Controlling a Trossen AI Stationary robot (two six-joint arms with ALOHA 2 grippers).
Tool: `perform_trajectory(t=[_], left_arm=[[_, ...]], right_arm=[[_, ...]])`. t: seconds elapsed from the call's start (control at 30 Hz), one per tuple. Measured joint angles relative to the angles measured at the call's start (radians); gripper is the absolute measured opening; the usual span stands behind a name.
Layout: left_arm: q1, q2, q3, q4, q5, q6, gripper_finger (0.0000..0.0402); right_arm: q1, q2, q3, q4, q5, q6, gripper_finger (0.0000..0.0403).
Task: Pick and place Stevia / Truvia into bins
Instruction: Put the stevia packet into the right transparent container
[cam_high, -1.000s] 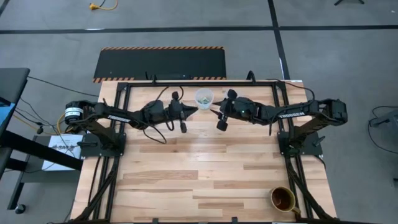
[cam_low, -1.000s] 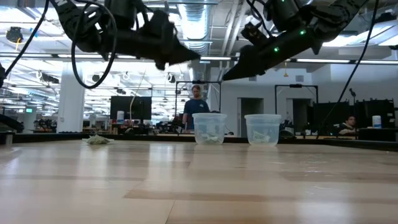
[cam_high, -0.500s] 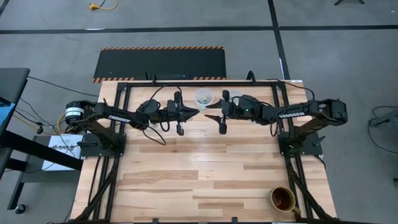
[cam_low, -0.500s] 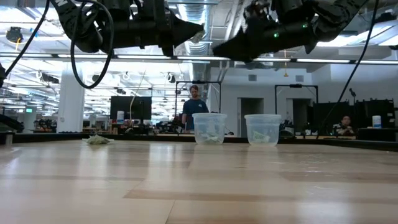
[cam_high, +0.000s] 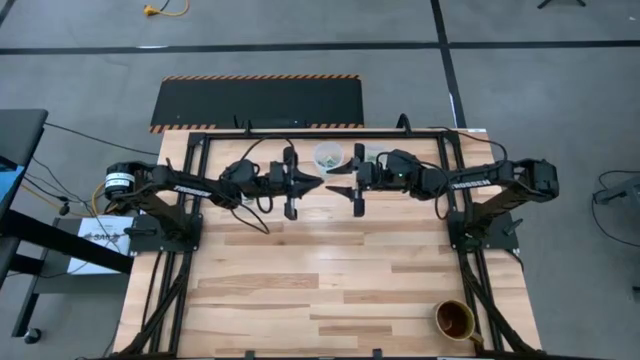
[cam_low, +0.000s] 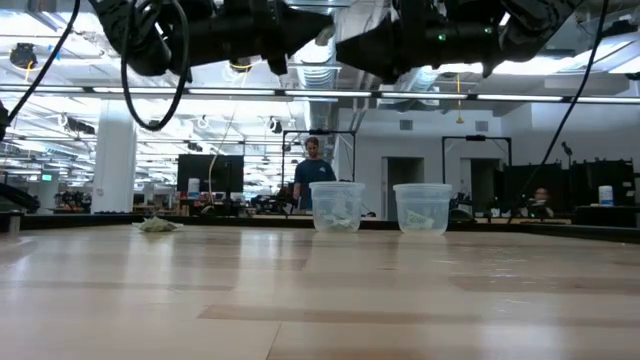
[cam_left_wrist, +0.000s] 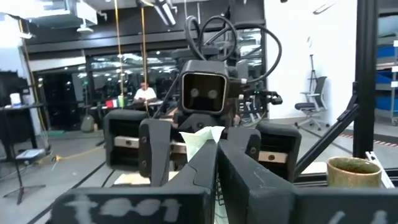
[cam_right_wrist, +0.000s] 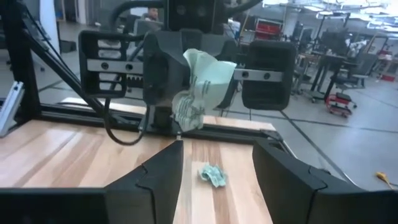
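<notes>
A crumpled pale green Stevia packet (cam_right_wrist: 200, 84) sits in my left gripper (cam_left_wrist: 216, 152), which is shut on it high above the table (cam_high: 316, 183). My right gripper (cam_right_wrist: 217, 148) is open and faces the left one tip to tip (cam_high: 333, 190), a short gap from the packet. Both show at the top of the low view, the left gripper (cam_low: 322, 20) and the right gripper (cam_low: 347, 42). Two clear cups (cam_high: 328, 155) (cam_high: 372, 153) stand at the far edge with packets inside. Another packet (cam_right_wrist: 212, 175) lies flat on the table below the grippers. My left gripper pinches the packet between its two fingertips (cam_left_wrist: 205, 158), coming level and pointing toward the table's right. The packet's free end (cam_left_wrist: 200, 138) sticks out past the tips. It is crumpled and lifted clear of the table.
A brown cup (cam_high: 455, 318) stands at the table's near right corner. A small heap of packets (cam_low: 157, 225) lies at the far left in the low view. The two clear cups (cam_low: 337, 207) (cam_low: 423, 208) stand side by side beyond the grippers. People show in the room behind.
Both grippers have risen. My right gripper has swung from a downward slant to level and moved toward the left gripper, uncovering the right-hand cup. My left gripper has tipped up to level, still holding the packet.
</notes>
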Motion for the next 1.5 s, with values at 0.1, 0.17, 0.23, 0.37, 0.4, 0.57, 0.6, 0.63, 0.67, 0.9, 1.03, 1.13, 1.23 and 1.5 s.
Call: perform_trajectory(t=[0.1,0.17,0.23,0.37,0.4,0.57,0.6,0.63,0.67,0.9,1.03,1.13,1.23,1.5], left_arm=[[-0.008,0.0,0.019,-0.009,0.002,0.018,0.0],[-0.012,0.0,0.032,-0.024,0.002,0.029,0.0],[-0.012,0.0,0.044,-0.036,0.002,0.031,0.0],[-0.012,0.0,0.054,-0.06,0.002,0.043,0.0],[-0.012,0.0,0.054,-0.062,0.002,0.045,0.0],[-0.012,-0.001,0.054,-0.069,-0.001,0.046,0.0],[-0.012,-0.001,0.054,-0.069,-0.001,0.046,0.0],[-0.012,-0.001,0.054,-0.07,-0.001,0.047,0.0],[-0.012,-0.001,0.054,-0.07,-0.001,0.047,0.0],[-0.012,-0.001,0.054,-0.071,-0.002,0.048,0.0],[-0.012,-0.001,0.054,-0.071,-0.002,0.048,0.0],[-0.012,-0.001,0.054,-0.071,-0.003,0.049,0.0],[-0.012,-0.001,0.054,-0.071,-0.003,0.049,0.0],[-0.016,-0.001,0.054,-0.056,-0.001,0.059,0.0017]], right_arm=[[0.011,0.0,0.013,0.0,-0.006,-0.002,0.0182],[0.019,0.0,0.021,-0.003,-0.007,-0.008,0.018],[0.024,0.0,0.03,-0.006,-0.009,-0.008,0.0178],[0.037,0.0,0.045,-0.008,-0.016,-0.029,0.0172],[0.038,0.0,0.048,-0.009,-0.017,-0.032,0.017],[0.043,0.0,0.057,-0.011,-0.018,-0.036,0.0154],[0.043,0.0,0.057,-0.011,-0.018,-0.036,0.0148],[0.043,0.0,0.057,-0.012,-0.018,-0.036,0.0142],[0.043,0.0,0.057,-0.015,-0.018,-0.036,0.0135],[0.041,0.0,0.057,-0.022,-0.019,-0.037,0.0067],[0.041,0.0,0.057,-0.023,-0.02,-0.037,0.002],[0.041,0.0,0.057,-0.023,-0.02,-0.045,0.0008],[0.041,0.0,0.057,-0.023,-0.02,-0.05,0.0012],[0.041,0.0,0.058,-0.023,-0.02,-0.052,0.0008]])
